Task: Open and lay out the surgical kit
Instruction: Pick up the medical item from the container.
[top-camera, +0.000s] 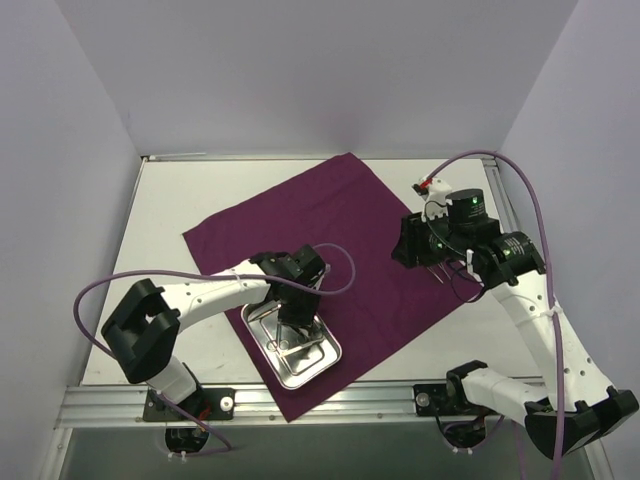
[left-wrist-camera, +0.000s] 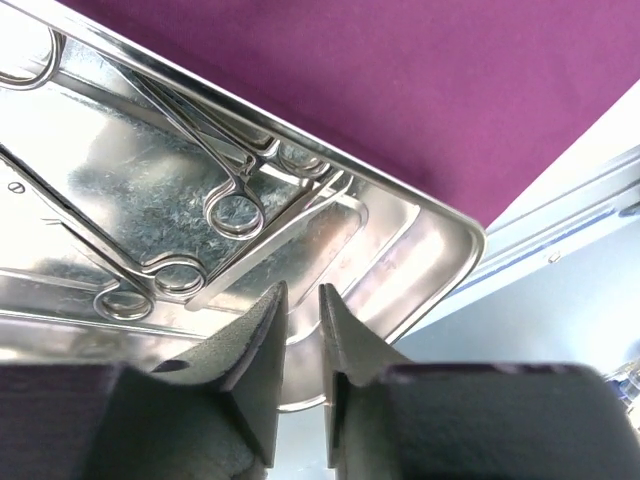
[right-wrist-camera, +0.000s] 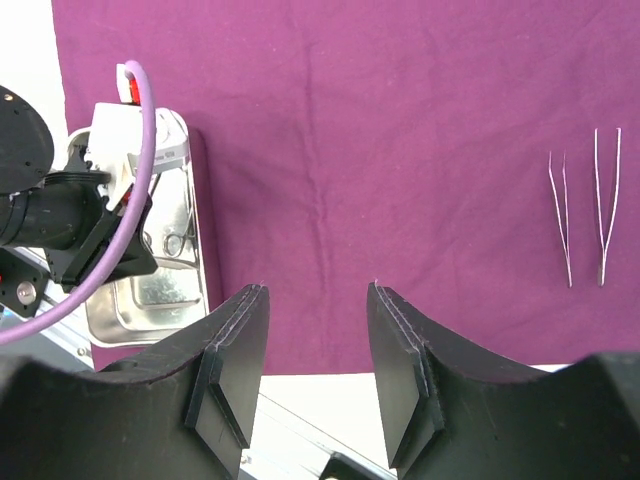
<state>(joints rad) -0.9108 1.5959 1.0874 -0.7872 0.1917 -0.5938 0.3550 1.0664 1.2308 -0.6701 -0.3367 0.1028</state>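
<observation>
The dark purple cloth (top-camera: 330, 230) lies unfolded and flat on the table. The steel tray (top-camera: 325, 365) stands on its near left corner, with ring-handled instruments (top-camera: 290, 347) inside. My left gripper (top-camera: 295, 318) hangs just over the tray. Its jaws stand a narrow gap apart (left-wrist-camera: 302, 292) with nothing between them, and the ring handles (left-wrist-camera: 235, 212) lie just beyond the fingertips. My right gripper (top-camera: 412, 250) hovers over the cloth's right side, open (right-wrist-camera: 317, 290) and empty. Two thin tweezers (right-wrist-camera: 560, 220) lie side by side on the cloth (right-wrist-camera: 380, 130).
White table shows to the left and right of the cloth. An aluminium rail (top-camera: 330, 400) runs along the near edge, close to the tray's corner (left-wrist-camera: 465, 235). White walls enclose the back and both sides.
</observation>
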